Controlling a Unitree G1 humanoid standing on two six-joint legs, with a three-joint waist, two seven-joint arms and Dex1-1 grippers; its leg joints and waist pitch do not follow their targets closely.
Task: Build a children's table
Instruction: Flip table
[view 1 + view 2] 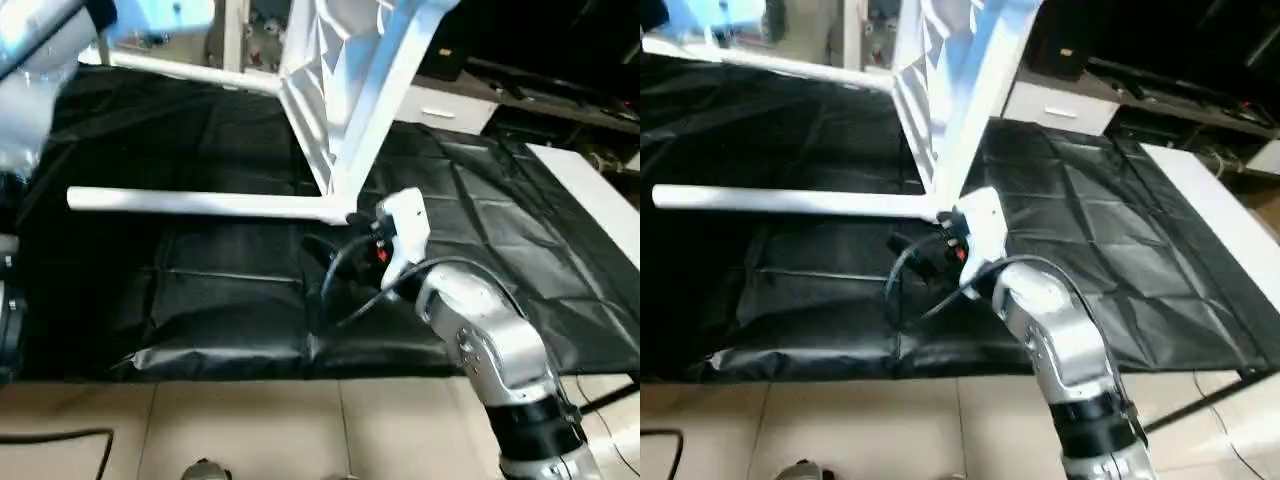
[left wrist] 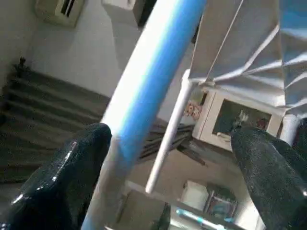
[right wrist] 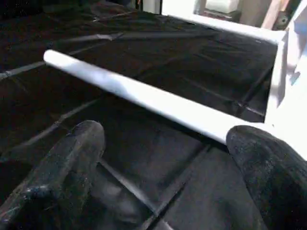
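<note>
The children's table stands tipped on its edge on the black cloth, its white ribbed top point(image 1: 335, 70) rising at the back centre. One white leg point(image 1: 200, 204) sticks out level toward the left, and another leg point(image 1: 190, 72) runs behind it higher up. My right arm point(image 1: 480, 330) reaches to the base of the lower leg. My right gripper point(image 3: 168, 177) is open, its fingers point(image 3: 62, 172) just short of that leg point(image 3: 144, 96), holding nothing. My left gripper point(image 2: 168, 177) is open around a leg point(image 2: 144, 91), which passes close beside one finger point(image 2: 62, 182).
The black-cloth work table point(image 1: 200, 300) spreads under everything, its front edge over a tiled floor point(image 1: 250, 430). A white board point(image 1: 600, 200) lies along the right side. A white cabinet point(image 1: 445, 105) stands behind. A dark cable point(image 1: 50, 437) lies on the floor at the left.
</note>
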